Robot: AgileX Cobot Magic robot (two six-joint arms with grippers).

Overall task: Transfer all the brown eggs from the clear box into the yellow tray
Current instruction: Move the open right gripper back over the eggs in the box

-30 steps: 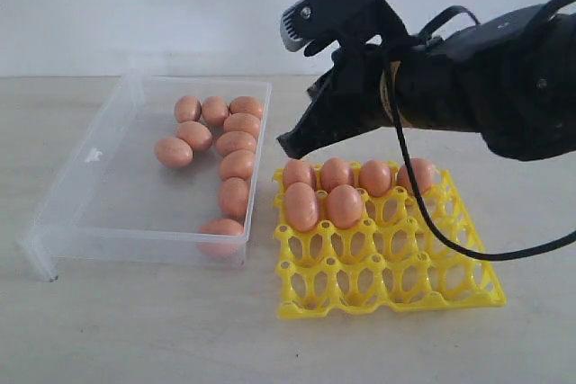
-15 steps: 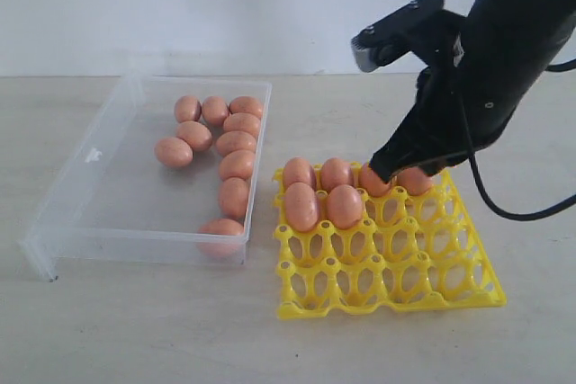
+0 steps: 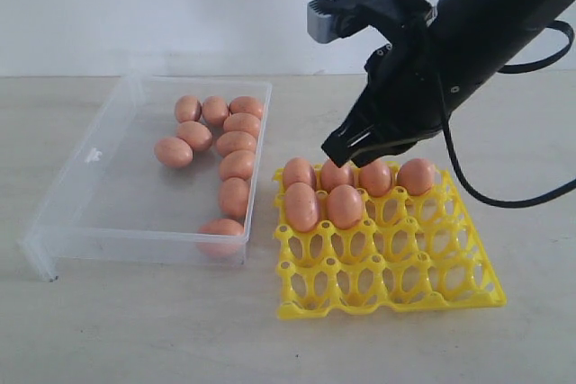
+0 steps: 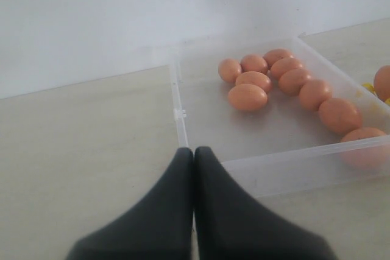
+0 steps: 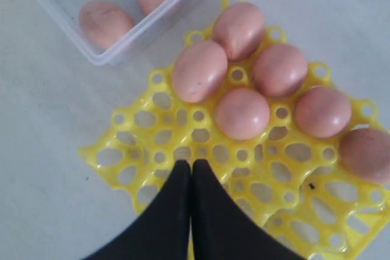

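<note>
Six brown eggs (image 3: pixel 345 206) sit in the yellow tray (image 3: pixel 389 301) just beneath the right hand (image 3: pixel 337 148), which is pinched closed and empty. Ten lie in the clear box (image 3: pixel 99 195) beside it. Dropping closed onto the seated eggs could crack one.
</note>
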